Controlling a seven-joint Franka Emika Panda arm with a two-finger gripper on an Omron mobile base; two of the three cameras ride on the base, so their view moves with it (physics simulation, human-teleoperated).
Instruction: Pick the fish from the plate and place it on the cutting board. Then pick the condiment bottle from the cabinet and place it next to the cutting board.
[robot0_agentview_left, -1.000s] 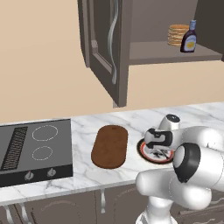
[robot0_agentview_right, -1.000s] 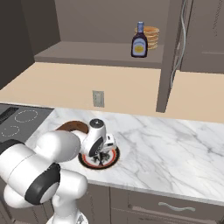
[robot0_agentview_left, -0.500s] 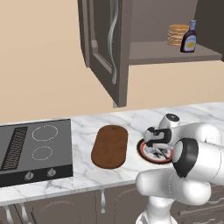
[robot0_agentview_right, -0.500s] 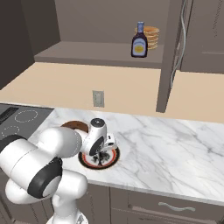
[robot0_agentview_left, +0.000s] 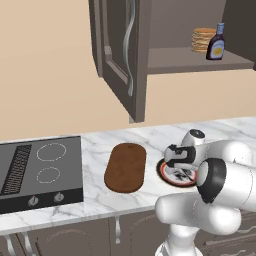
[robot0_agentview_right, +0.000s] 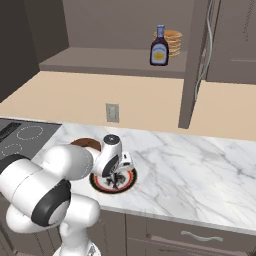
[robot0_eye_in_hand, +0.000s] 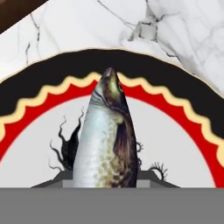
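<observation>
My gripper is down on the plate, the fish running up between my fingers in the hand view. My finger tips are hidden at the bottom of that view, so I can't tell whether the jaws are fully clamped on the fish or not. It lies flat on the plate, head toward the far rim.

To do the step well: I'd make sure the jaws bite across the fish's body, not its tapering end, since it looks slick and narrow and could squirt out. I'd lift straight up first, so the fish clears the plate rim without dragging the plate along.

The cutting board sits just beside the plate, toward the stove, its top bare. Short sideways carry, then lower the fish mid-board, lengthwise.

Room: the counter on the plate's other side is open marble. The counter's front edge is near the plate, so I'd keep the move parallel to it. Overhead, the cabinet hangs with its door swung open above the board area; a low lift stays well under it. The condiment bottle stands on the cabinet shelf just beside the pancakes; reaching it later calls for coming in on the side away from the stack.
</observation>
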